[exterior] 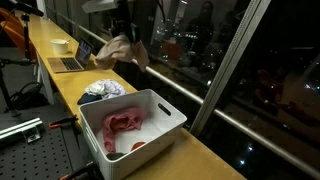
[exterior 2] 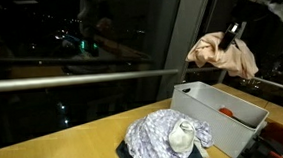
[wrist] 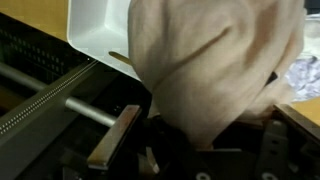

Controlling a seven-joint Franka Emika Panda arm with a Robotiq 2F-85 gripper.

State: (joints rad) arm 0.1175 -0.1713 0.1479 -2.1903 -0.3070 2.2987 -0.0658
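My gripper is shut on a tan cloth and holds it in the air above the wooden counter, behind the white bin. In an exterior view the cloth hangs from the gripper above the bin. In the wrist view the cloth fills the upper middle of the picture and hides the fingertips. The bin holds a pink cloth and a small red item.
A pile of patterned blue-white cloth lies on the counter next to the bin; it also shows in an exterior view. A laptop and a bowl sit farther along the counter. A dark window runs beside the counter.
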